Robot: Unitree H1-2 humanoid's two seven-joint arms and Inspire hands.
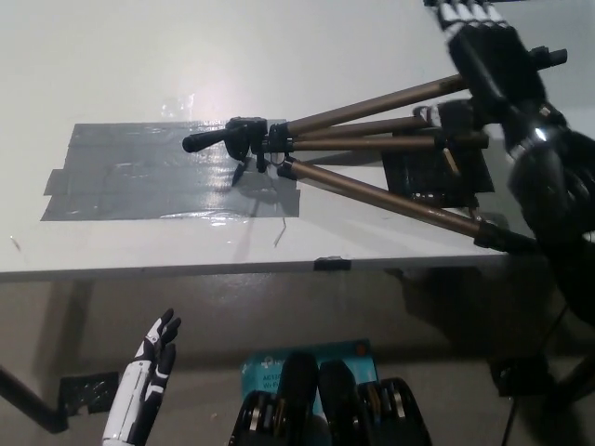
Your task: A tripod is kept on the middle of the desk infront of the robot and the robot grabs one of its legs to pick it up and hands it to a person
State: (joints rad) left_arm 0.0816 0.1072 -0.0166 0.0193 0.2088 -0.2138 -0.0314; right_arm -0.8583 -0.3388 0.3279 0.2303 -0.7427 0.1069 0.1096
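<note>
Here, a bronze metal tripod [372, 153] with black plastic head lies on the matte white worktop [139, 56], head pointing left, legs splayed right. Black right hand [483, 42] hovers above its legs, grip unclear; white left hand [153, 358] rests low, fingers apart.

Grey tape patch [139, 181] on white desk [112, 65]

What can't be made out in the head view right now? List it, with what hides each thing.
- Right hand: cut off by the top edge, so open or shut cannot be told.
- Tripod: the far leg ends and brace are covered by the black right arm.
- Dark patch on the desk: partly hidden under tripod and arm.
- Left hand: rests low, below the desk edge; its forearm is cut by the bottom edge.
</note>
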